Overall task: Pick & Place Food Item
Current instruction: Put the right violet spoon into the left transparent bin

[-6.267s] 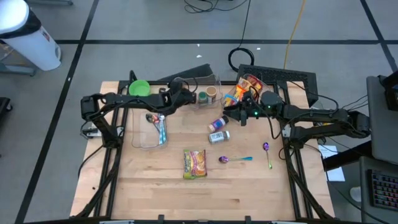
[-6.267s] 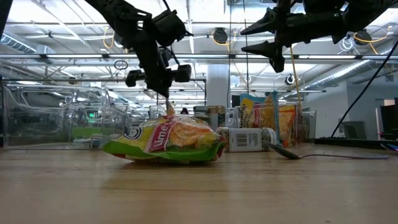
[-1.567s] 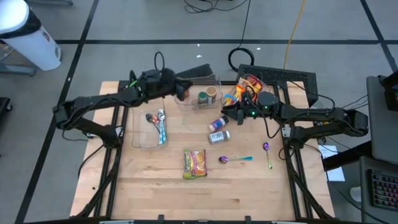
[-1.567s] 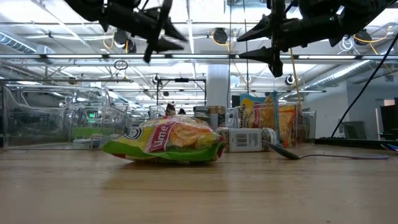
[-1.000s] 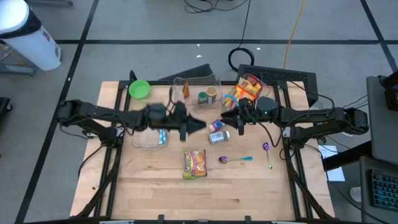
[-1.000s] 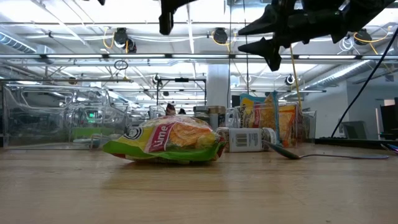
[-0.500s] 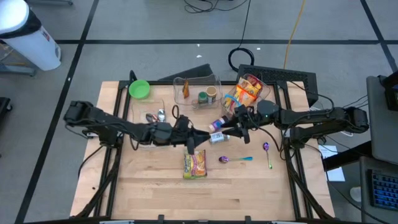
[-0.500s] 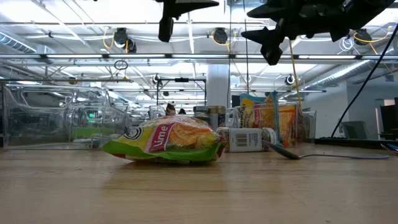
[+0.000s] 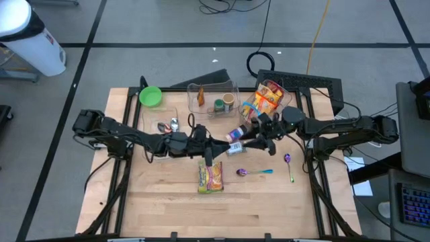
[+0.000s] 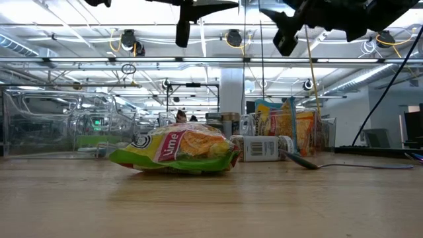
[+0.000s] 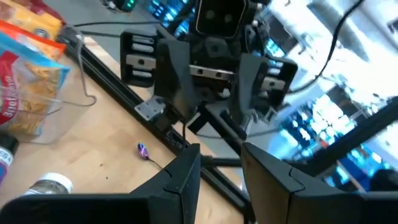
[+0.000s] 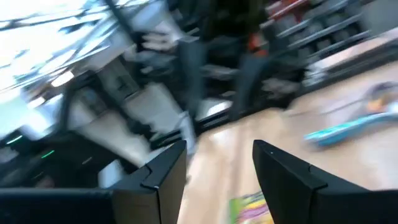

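The yellow-green snack bag point(image 9: 210, 177) lies flat on the wooden table, also in the low view point(image 10: 175, 151). My left gripper point(image 9: 213, 153) hangs open and empty high above the table, just beyond the bag's far end; its fingers point(image 11: 180, 180) show apart in the left wrist view. My right gripper point(image 9: 252, 142) is open and empty, up in the air over the two small jars point(image 9: 236, 140), facing the left gripper. In the low view both grippers point(image 10: 188, 20) point(image 10: 287, 30) stay near the picture's top.
A clear bin point(image 9: 213, 97) with jars and a bin with chip bags point(image 9: 267, 98) stand at the far edge. A green bowl point(image 9: 150, 96) and a clear tray with spoons point(image 9: 163, 134) are at the left. A blue-purple spoon point(image 9: 254, 172) and a purple spoon point(image 9: 289, 165) lie at the right.
My left gripper has moved toward the table's near edge and right, coming to the far end of the snack bag. My right gripper has moved toward the near edge, over the jars, and has turned. The bag and jars have stayed still.
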You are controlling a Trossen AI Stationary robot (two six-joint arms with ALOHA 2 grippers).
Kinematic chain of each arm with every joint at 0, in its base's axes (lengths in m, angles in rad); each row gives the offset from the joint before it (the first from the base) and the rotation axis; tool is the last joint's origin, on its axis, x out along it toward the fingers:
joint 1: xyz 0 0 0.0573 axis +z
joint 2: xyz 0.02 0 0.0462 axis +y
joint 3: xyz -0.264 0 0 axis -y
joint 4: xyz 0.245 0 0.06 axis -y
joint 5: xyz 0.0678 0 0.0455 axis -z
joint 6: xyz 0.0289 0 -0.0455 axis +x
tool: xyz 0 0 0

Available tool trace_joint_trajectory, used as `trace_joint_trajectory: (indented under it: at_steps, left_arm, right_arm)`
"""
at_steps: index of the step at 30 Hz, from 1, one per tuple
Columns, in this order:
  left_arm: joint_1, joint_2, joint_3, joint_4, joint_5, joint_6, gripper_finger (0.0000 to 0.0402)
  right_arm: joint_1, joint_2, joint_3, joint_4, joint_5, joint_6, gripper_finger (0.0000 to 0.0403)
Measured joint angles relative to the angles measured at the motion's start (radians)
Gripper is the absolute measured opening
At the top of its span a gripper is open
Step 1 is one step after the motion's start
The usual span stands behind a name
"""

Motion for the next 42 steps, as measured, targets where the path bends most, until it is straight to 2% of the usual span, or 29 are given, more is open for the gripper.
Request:
trace_joint_trajectory:
  at_steps: [4,7,12,16,23,28,31,38,42]
  left_arm:
    - [0.0,0.0,0.0,-0.018,0.059,0.019,0.0122]
    - [0.0,0.0,0.0,-0.075,0.076,-0.012,0.0122]
    - [0.0,0.0,0.0,-0.143,0.107,-0.034,0.0122]
    - [0.0,0.0,0.0,-0.18,0.109,-0.049,0.0122]
    - [0.0,0.0,0.0,-0.189,0.154,-0.04,0.0122]
    - [0.004,0.0,0.0,-0.206,0.154,-0.023,0.0122]
    - [0.009,0.0,0.0,-0.236,0.154,-0.023,0.0122]
    - [0.036,0.0,0.0,-0.244,0.193,-0.023,0.0122]
    - [0.055,0.0,0.0,-0.244,0.228,-0.027,0.0122]
  right_arm:
    - [0.003,0.0,0.0,-0.054,-0.156,0.001,0.0176]
    - [0.003,-0.005,0.0,-0.18,-0.202,-0.005,0.0176]
    - [-0.001,-0.025,0.0,-0.554,-0.183,-0.168,0.0176]
    - [-0.041,-0.043,0.0,-0.925,-0.089,-0.317,0.0176]
    - [-0.143,-0.157,0.0,-1.332,-0.119,-0.436,0.0176]
    - [-0.188,-0.257,0.0,-1.458,-0.003,-0.463,0.0176]
    - [-0.197,-0.283,0.0,-1.463,0.072,-0.446,0.0176]
    - [-0.214,-0.218,0.0,-1.5,0.168,-0.373,0.0176]
    - [-0.226,-0.162,0.0,-1.525,0.168,-0.361,0.0176]
